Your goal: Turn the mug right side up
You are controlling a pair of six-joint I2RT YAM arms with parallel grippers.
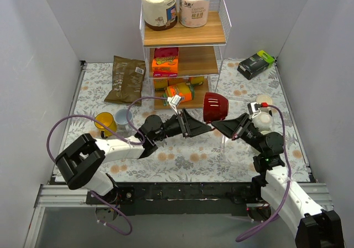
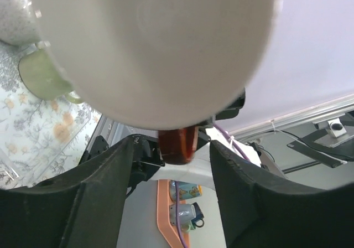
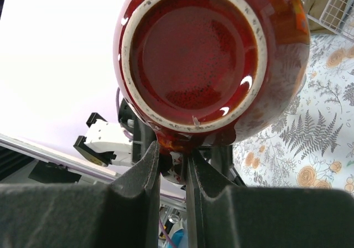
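Note:
The dark red mug [image 1: 215, 106] with a white inside hangs in the air in front of the shelf rack, tipped on its side. My right gripper [image 1: 225, 127] is shut on the mug's handle from below. In the right wrist view the mug's base [image 3: 193, 54] faces the camera and the gripper [image 3: 172, 156] pinches the handle. My left gripper [image 1: 194, 125] is open just left of and below the mug. In the left wrist view the mug's white inside [image 2: 149, 48] fills the top, and the red handle [image 2: 177, 144] shows beyond the spread gripper [image 2: 171, 173].
A yellow mug [image 1: 104, 120] and a pale mug [image 1: 123, 118] stand at the left. A brown bag [image 1: 126, 79] lies behind them. The wire shelf rack [image 1: 185, 37] holds snacks and paper rolls. A black-green packet [image 1: 255, 63] and a white cup [image 1: 264, 101] are at the right.

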